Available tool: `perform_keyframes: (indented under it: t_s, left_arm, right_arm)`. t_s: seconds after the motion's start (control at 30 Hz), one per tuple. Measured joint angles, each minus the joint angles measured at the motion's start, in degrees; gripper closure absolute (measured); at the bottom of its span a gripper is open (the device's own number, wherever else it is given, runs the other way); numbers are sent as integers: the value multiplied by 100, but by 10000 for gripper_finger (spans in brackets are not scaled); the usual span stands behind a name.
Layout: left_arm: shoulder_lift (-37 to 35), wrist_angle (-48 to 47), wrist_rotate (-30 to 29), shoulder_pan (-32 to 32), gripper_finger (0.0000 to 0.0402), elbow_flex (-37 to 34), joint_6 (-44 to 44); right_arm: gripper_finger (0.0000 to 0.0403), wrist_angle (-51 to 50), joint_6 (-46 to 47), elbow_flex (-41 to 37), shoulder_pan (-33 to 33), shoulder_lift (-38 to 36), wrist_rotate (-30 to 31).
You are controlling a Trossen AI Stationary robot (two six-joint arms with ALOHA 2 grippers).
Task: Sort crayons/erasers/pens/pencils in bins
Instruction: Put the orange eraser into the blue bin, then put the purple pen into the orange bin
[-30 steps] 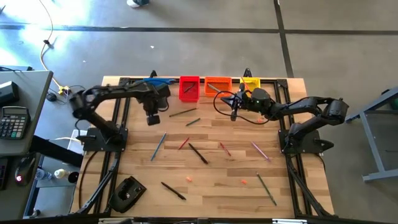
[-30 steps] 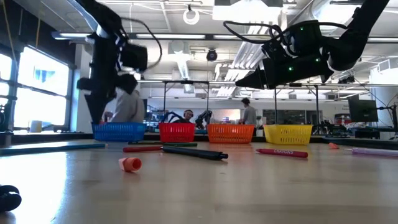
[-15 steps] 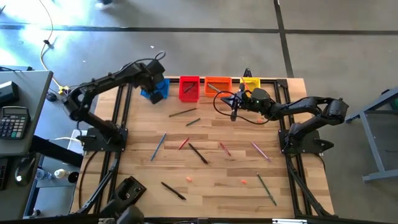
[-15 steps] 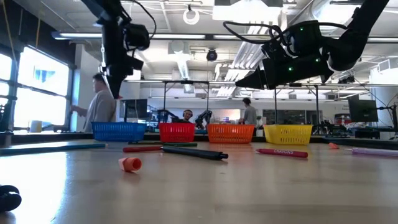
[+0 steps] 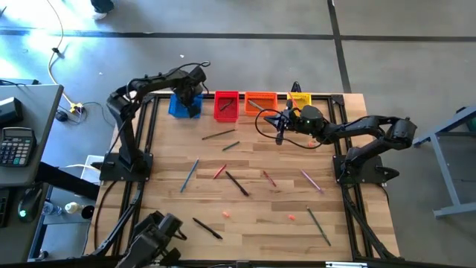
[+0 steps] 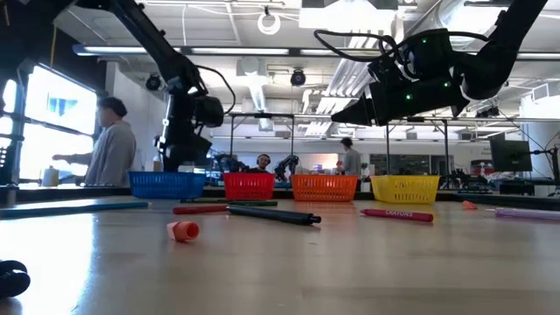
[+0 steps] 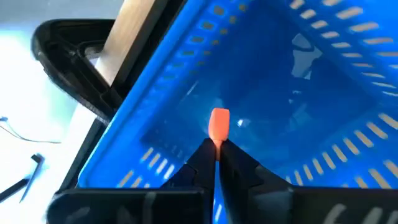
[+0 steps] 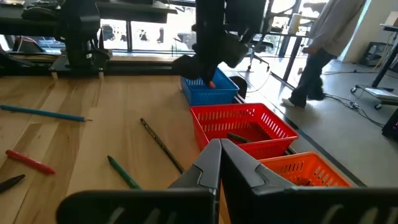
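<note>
Four bins stand in a row at the table's far edge: blue (image 5: 181, 109), red (image 5: 226, 106), orange (image 5: 259, 102), yellow (image 5: 299, 99). My left gripper (image 5: 190, 95) points down over the blue bin (image 7: 298, 93) and is shut on a small orange-pink eraser (image 7: 219, 123). My right gripper (image 5: 280, 126) hangs level above the table in front of the orange bin, shut and empty. Two erasers (image 5: 226, 214) (image 5: 291, 218) lie near the table's front, and several loose sticks lie flat on the wood. My left gripper pinches the eraser's narrow end between its two fingertips. The fingers come from above and hold the eraser at their tips. The eraser juts past the fingertips, down into the blue bin; whether it touches the bin's floor I cannot tell.
Sticks lie scattered mid-table: a blue one (image 5: 190, 175), a black one (image 5: 238, 184), a pink one (image 5: 311, 179), a green one (image 5: 320, 227). A dark device (image 5: 158, 232) sits at the near left corner. A person (image 6: 109, 153) stands in the room beyond the table.
My left gripper has swung from above the table's middle left toward the far edge and come down over the blue bin, rolling a little, still shut on the eraser. The person beyond the table has walked leftward in the low view.
</note>
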Motion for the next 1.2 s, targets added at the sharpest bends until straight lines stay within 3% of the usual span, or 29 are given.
perform_keyframes:
  t_s: [0.3,1.2]
  left_arm:
    - [127,5,452,80,401,78,0]
    - [127,13,422,22,351,78,-126]
  right_arm:
    - [403,0,0,0,1,0,0]
    - [403,1,0,0,0,0,0]
